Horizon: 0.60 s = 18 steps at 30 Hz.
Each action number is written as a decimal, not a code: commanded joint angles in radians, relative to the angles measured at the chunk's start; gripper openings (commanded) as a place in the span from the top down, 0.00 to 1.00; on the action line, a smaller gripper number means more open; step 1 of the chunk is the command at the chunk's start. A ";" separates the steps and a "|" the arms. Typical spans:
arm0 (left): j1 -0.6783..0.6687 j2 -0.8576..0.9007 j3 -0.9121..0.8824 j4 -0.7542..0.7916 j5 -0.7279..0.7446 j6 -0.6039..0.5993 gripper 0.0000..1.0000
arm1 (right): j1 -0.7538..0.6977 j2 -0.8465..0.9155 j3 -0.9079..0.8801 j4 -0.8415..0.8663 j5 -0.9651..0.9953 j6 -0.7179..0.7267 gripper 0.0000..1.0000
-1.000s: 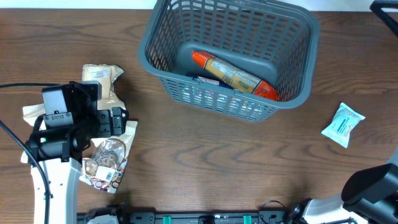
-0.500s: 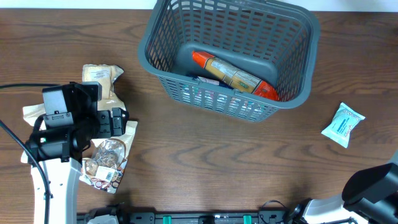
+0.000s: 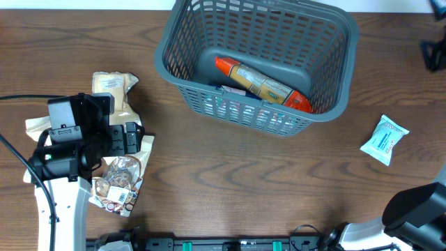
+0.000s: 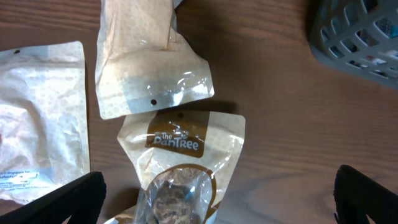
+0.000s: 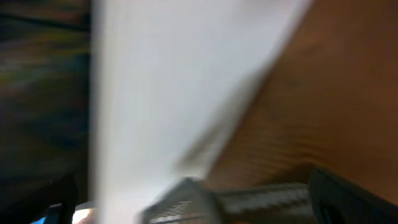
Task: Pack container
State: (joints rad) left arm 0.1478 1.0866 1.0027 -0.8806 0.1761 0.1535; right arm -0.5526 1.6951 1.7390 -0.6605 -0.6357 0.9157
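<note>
The dark grey slotted container (image 3: 182,66) stands at the back middle of the table, and its corner shows in the left wrist view (image 4: 360,37). A long orange and yellow packet (image 3: 261,84) lies on its floor. My left gripper (image 3: 129,137) is open and empty at the left, hovering over a brown-and-clear PanTree pouch (image 4: 180,168) that lies between its fingers (image 4: 217,202). A beige pouch (image 4: 146,62) lies beyond it. My right gripper (image 3: 433,53) is at the far right edge. Its view is blurred, with the fingers (image 5: 208,202) wide apart and a basket rim (image 5: 249,199) below.
A white pouch (image 4: 37,124) lies left of the PanTree pouch, partly under my left arm. A small white and blue packet (image 3: 384,139) lies on the wooden table (image 3: 244,181) at the right. A white wall fills much of the right wrist view.
My right gripper has moved toward the front along the right edge of the overhead view. The left arm and the packets have not moved.
</note>
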 commanded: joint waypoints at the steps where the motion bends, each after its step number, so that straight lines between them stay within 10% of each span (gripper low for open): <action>1: 0.003 -0.001 0.003 -0.001 -0.002 -0.009 0.01 | 0.020 -0.005 0.010 -0.106 0.227 -0.249 0.03; 18: 0.003 -0.001 0.003 -0.001 -0.002 -0.009 0.01 | 0.031 -0.005 0.009 -0.620 0.614 -1.022 0.01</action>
State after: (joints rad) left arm 0.1478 1.0866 1.0027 -0.8822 0.1761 0.1535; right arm -0.5308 1.6951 1.7397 -1.2583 -0.0849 0.1688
